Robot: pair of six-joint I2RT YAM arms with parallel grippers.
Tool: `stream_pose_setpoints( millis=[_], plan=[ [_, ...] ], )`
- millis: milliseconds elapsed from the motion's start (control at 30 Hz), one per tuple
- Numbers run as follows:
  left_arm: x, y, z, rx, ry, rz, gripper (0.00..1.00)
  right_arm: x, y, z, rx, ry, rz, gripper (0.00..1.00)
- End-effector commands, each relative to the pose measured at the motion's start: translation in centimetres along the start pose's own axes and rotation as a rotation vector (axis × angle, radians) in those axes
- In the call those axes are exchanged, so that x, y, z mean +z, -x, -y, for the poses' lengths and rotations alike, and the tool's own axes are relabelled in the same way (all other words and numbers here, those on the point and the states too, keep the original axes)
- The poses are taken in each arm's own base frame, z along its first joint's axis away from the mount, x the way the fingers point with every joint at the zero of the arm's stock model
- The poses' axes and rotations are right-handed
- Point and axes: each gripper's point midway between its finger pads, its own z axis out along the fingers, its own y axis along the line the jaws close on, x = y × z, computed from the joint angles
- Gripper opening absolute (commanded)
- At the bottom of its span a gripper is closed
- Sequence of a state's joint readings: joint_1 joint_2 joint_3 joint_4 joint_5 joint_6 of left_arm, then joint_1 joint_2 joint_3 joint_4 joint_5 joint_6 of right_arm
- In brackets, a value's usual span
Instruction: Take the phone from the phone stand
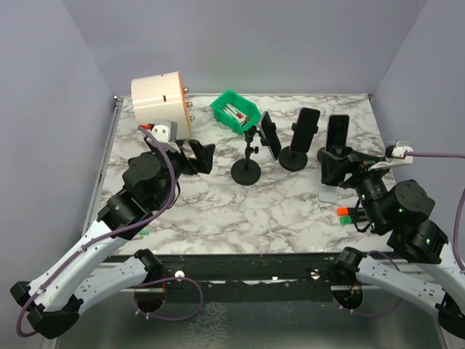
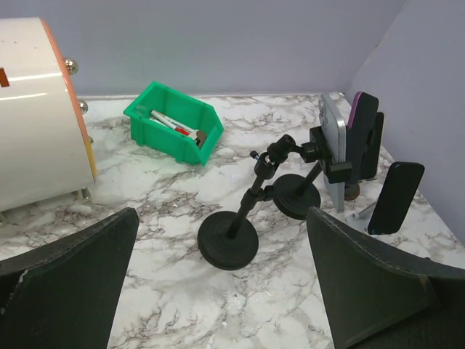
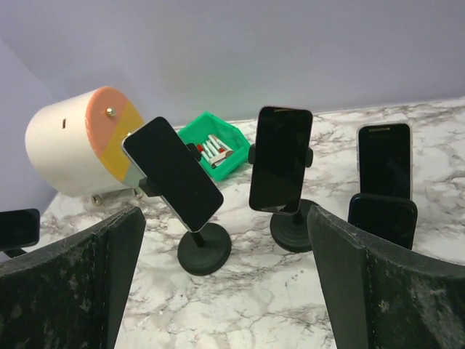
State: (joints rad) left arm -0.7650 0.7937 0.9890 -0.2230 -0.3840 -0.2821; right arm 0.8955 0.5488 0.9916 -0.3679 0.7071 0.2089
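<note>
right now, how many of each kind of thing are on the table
phones: 4
round-base stands: 2 (the right phone's support is hard to make out, not counted)
green bin: 1
white drum: 1
total: 8
pens inside the bin are too small to count, so they are left out

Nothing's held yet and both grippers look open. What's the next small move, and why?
Probably ease the right gripper forward toward the upright middle phone. It sits almost straight ahead of the open jaws, clipped in its stand, and nothing touches it yet.
</note>
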Motion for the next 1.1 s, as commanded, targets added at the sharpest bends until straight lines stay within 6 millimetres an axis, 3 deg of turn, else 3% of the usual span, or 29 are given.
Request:
stream_pose_setpoints(
  millis=[0, 133, 300, 367, 567, 767, 933, 1067],
  plan=[
    [-0.4, 1.1, 0.6, 0.001, -0.043, 0.043, 0.99, -0.4, 1.5, -1.4, 0.050, 0.074, 0.020, 1.00],
    [-0.7, 1.0, 0.7, -0.017, -0.065, 0.064, 0.99, -0.3, 1.9, -1.2, -0.015, 0.077, 0.036, 1.00],
    [-1.7, 0.6, 2.1, 0.002, -0.184, 0.101, 0.99, 0.2, 1.7, 0.6, -0.106, -0.043, 0.002, 0.99],
    [-2.1, 0.3, 2.3, 0.003, -0.211, 0.114, 0.99, 0.2, 1.1, 2.2, -0.125, -0.140, -0.022, 0.98],
    [-2.6, -0.6, 1.9, -0.022, -0.225, 0.156, 0.99, -1.2, -2.6, 3.8, -0.142, -0.145, -0.103, 0.93],
    [-2.8, -1.1, 2.8, -0.012, -0.279, 0.141, 0.99, -3.1, -7.7, 7.8, -0.077, -0.373, -0.234, 0.94],
    [-2.9, -1.4, 3.1, -0.016, -0.303, 0.139, 0.99, -2.7, -10.5, 8.1, -0.068, -0.424, -0.265, 0.95],
    [-3.0, -1.4, 3.3, -0.019, -0.315, 0.132, 0.99, -1.4, -12.1, 6.8, -0.052, -0.401, -0.288, 0.95]
  ],
)
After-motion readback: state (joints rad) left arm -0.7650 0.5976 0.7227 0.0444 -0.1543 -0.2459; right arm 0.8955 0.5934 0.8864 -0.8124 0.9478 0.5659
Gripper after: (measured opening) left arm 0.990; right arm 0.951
